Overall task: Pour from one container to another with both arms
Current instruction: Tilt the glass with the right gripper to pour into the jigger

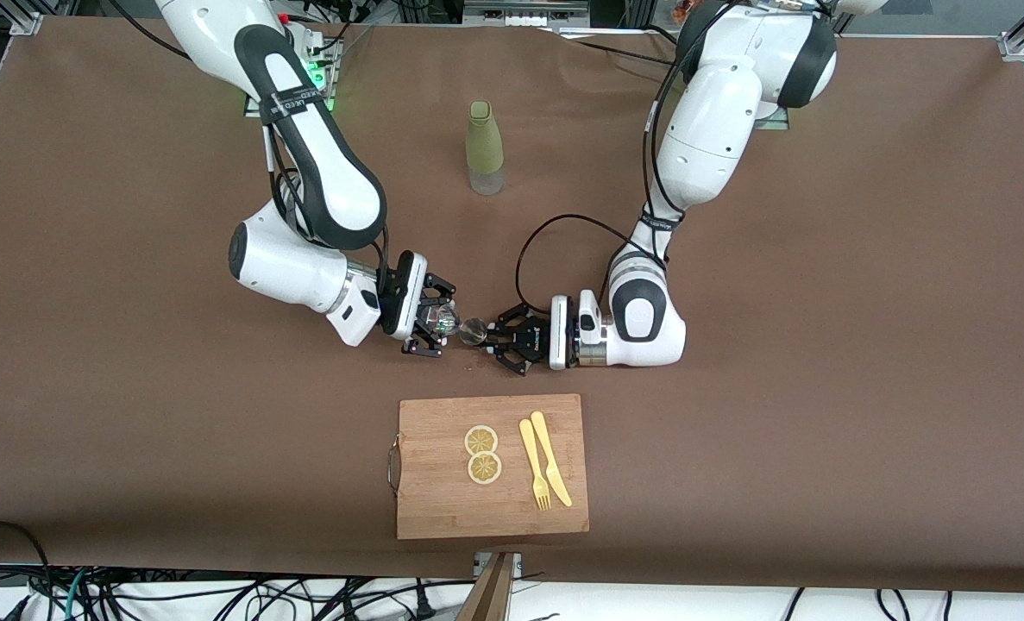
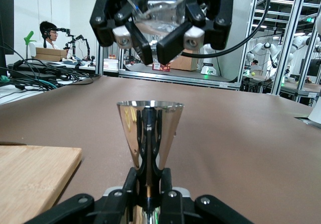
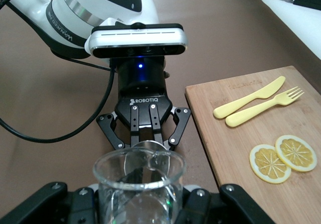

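My right gripper (image 1: 436,323) is shut on a clear glass beaker (image 1: 444,320), tipped with its mouth toward the left gripper. In the right wrist view the beaker (image 3: 139,184) fills the space between that gripper's (image 3: 139,201) fingers. My left gripper (image 1: 490,335) is shut on a shiny metal cone-shaped cup (image 1: 474,329), mouth up, just under the beaker's rim. The left wrist view shows the metal cup (image 2: 150,128) upright in that gripper (image 2: 150,181), with the beaker (image 2: 156,8) held above it. Whether any liquid is flowing I cannot tell.
A green bottle (image 1: 486,147) stands nearer the robots' bases. A wooden cutting board (image 1: 442,509) lies nearer the front camera than the grippers, carrying two lemon slices (image 1: 482,454), a yellow fork (image 1: 534,466) and a yellow knife (image 1: 551,457).
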### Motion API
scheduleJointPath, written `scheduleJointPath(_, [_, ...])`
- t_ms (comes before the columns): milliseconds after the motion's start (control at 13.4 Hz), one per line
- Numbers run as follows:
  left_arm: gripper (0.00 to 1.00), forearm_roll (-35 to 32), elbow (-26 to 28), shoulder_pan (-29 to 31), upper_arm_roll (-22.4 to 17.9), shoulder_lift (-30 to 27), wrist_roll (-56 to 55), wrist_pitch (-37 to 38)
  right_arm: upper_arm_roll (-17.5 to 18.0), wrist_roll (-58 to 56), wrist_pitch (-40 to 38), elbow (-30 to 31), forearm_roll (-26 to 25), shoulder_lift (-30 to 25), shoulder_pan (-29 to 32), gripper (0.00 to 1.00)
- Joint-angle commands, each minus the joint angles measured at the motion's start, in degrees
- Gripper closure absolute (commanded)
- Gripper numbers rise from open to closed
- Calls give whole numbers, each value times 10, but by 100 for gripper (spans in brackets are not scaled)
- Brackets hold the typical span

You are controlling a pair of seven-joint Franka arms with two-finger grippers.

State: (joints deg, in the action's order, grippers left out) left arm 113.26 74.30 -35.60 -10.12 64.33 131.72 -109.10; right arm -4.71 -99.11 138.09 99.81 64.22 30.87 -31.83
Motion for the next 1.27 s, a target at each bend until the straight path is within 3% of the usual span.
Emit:
scheduleJointPath(0, [100, 21, -19, -3, -1, 8, 11, -11, -5, 54, 10, 14, -64, -21, -14, 87])
scheduleJointPath(149, [100, 21, -19, -3, -1, 9, 11, -11, -2, 80, 10, 14, -94, -26, -14, 87])
scheduleJointPath(373, [100, 21, -20, -3, -1, 9, 11, -11, -2, 83, 10, 13, -96, -26, -15, 87])
scheduleJointPath(671, [100, 21, -20, -3, -1, 9, 11, -12, 0, 130, 10, 8, -155, -26, -17, 87])
scheduleJointPath(1193, [100, 21, -21, -3, -1, 9, 10, -12, 7, 139, 10, 7, -163, -26, -18, 87])
